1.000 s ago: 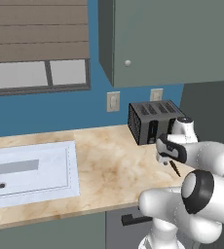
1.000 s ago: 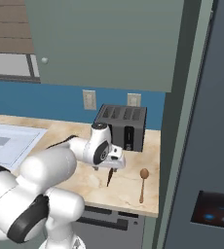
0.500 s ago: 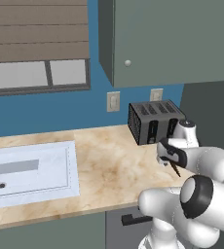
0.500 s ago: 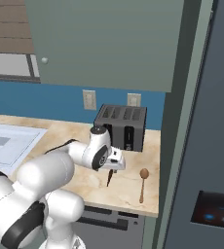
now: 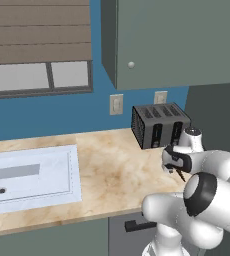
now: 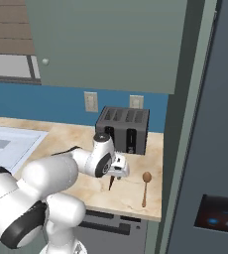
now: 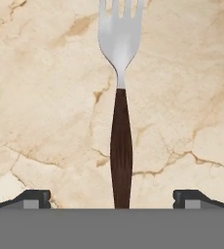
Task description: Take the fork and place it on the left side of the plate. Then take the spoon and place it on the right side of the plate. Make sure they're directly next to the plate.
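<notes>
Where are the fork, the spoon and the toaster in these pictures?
fork [image 7: 121,155]: hand view, dark handle.
spoon [image 6: 146,177]: right base view, its bowl.
toaster [image 5: 159,131]: left base view, front face.

We see the gripper [image 6: 117,171] low over the counter [image 6: 66,141], spoon [image 6: 145,187] near the right edge, toaster [image 6: 123,130] behind.

Left base view is sitting behind the arm on its left, looking forward and down over the counter [image 5: 107,165]; it's taking in the sink [image 5: 32,175] and toaster [image 5: 159,125]. Right base view is looking from behind-right at the same counter [image 6: 136,188] and toaster [image 6: 123,129], also catching the spoon [image 6: 145,186]. Hand view is pointing straight down, very close to the counter [image 7: 46,97], framing the fork [image 7: 120,107].
</notes>
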You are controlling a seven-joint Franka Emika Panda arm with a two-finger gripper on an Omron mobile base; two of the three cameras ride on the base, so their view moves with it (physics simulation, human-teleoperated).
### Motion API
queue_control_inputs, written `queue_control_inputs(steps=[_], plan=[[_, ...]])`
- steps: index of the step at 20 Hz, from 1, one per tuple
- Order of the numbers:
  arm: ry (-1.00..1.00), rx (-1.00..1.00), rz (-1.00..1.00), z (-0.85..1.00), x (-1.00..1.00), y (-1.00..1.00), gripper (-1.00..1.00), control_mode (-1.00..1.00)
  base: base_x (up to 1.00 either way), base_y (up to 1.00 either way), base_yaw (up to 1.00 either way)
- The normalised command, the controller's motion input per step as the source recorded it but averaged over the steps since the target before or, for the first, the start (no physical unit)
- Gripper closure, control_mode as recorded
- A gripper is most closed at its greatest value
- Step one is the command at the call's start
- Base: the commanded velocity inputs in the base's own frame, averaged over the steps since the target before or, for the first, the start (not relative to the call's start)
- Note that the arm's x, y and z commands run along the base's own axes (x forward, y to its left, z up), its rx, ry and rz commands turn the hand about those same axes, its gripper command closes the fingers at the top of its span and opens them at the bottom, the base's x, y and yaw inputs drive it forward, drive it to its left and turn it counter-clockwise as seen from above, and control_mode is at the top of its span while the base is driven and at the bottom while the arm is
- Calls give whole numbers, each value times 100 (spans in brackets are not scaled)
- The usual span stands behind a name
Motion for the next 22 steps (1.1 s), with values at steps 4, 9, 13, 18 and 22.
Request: queue_control_inputs(steps=[4, 9, 13, 18, 22], plan=[[0, 0, 0, 0, 15, -15, -100, -100, 0, 0, 0], [0, 0, 0, -6, 7, -6, -100, -100, 0, 0, 0], [2, 0, 0, -27, 0, 0, -100, -100, 0, 0, 0], [3, 0, 0, -34, 0, 0, -100, -100, 0, 0, 0], [2, 0, 0, -32, 6, 0, -100, -100, 0, 0, 0]])
